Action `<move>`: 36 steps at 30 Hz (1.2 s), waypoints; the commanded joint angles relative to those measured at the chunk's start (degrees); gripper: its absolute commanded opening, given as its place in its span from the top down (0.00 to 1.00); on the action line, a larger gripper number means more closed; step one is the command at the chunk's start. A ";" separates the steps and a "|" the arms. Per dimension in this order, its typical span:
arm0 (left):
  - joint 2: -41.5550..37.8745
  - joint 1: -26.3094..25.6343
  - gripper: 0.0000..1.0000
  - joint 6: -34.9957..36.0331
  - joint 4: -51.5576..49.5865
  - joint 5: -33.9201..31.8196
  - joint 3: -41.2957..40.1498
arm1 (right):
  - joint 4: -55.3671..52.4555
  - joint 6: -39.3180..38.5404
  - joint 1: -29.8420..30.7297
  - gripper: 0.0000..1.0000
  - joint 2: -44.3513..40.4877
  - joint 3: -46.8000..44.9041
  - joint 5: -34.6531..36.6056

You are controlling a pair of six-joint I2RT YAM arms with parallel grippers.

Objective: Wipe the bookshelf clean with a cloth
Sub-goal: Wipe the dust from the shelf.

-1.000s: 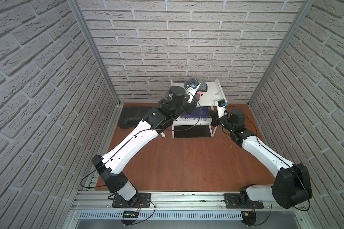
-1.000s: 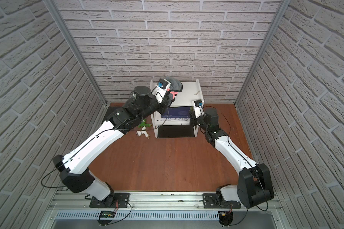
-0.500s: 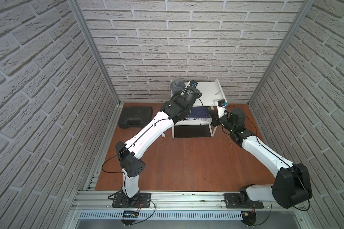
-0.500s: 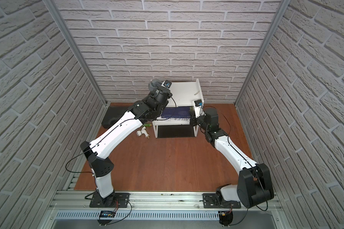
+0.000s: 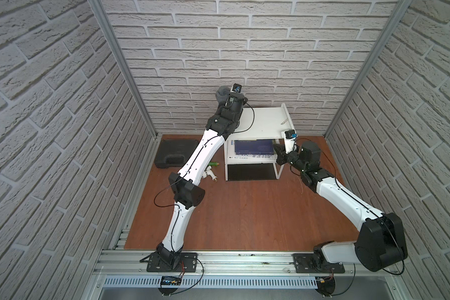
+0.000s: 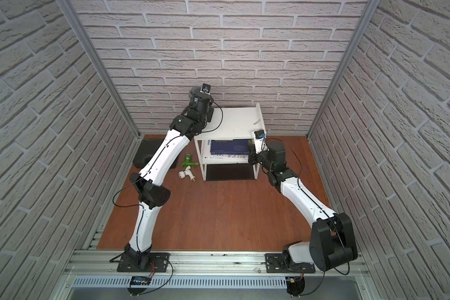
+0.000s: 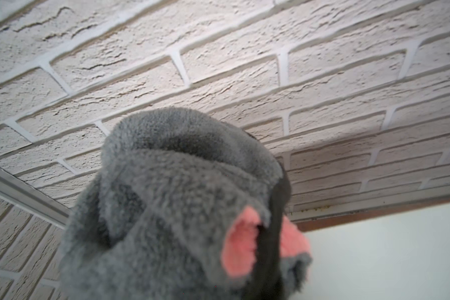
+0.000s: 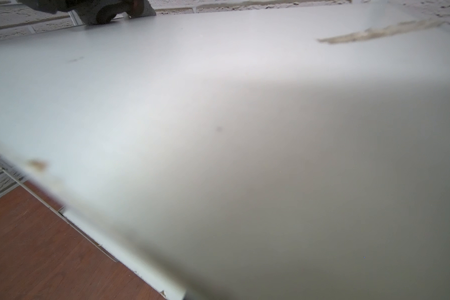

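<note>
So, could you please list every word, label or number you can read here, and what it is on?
No text is legible.
Blue book on the bookshelf middle tier: white print, too small to read.
White book under it: dark print along the edge, too small to read.

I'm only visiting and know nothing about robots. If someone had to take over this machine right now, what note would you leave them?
Left hand: shut on the cloth, which is bunched at the back left corner of the bookshelf top.
Right hand: shut, beside the bookshelf's right front leg at middle-shelf height. I cannot tell whether it grips anything.
Done: the cloth is picked up and brought to the top board.
Left: wipe across the top. A brownish streak shows near its right edge.
</note>
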 commanded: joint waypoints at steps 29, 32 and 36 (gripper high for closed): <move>5.91 -6.80 1.00 -6.21 6.99 30.18 0.34 | -3.30 4.46 -0.04 0.97 3.48 0.83 -3.93; 5.23 -5.96 1.00 -5.55 4.00 26.10 -0.46 | -1.31 4.93 0.10 0.97 3.56 0.49 -5.78; 0.58 -4.82 1.00 -8.24 1.01 27.52 -5.78 | 3.50 4.48 0.31 0.97 3.39 -1.15 -8.41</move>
